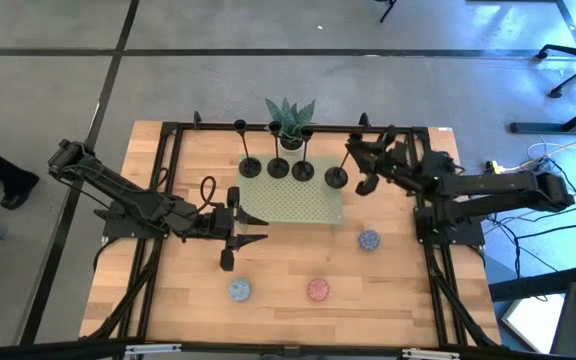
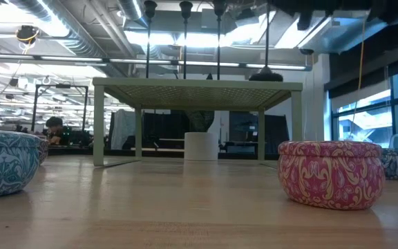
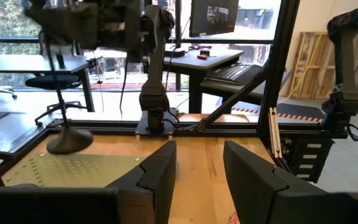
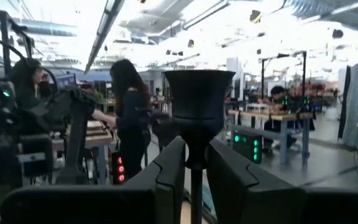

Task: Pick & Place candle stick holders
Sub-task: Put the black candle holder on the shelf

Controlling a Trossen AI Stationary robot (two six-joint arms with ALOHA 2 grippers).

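Observation:
Three black candle stick holders stand upright in a row along the far edge of a green perforated stand (image 1: pixel 293 205), resting on their round bases (image 1: pixel 250 167) (image 1: pixel 278 168) (image 1: pixel 304 171). A fourth holder, the rightmost, hangs a little nearer; its base also shows in the low view (image 2: pixel 266 75). My right gripper (image 1: pixel 360 168) reaches in from the table's right and is shut on this holder just under its cup (image 4: pixel 197 99). My left gripper (image 1: pixel 258 228) is open and empty, level, at the stand's near left corner. My right gripper pinches the rightmost holder between its two fingers at the neck (image 4: pixel 196 163) just below the cup, where the thin stem begins. The fingers come in level from the table's right and lie across the stem. The holder hangs slightly tilted with its base just above the green stand.
Three patterned tins lie on the wooden table: a blue one (image 1: pixel 239 290), a pink one (image 1: pixel 317 289) and a blue one (image 1: pixel 369 240). A potted plant (image 1: pixel 290 125) stands behind the stand. People show in the room beyond the table in the right wrist view (image 4: pixel 129 118).

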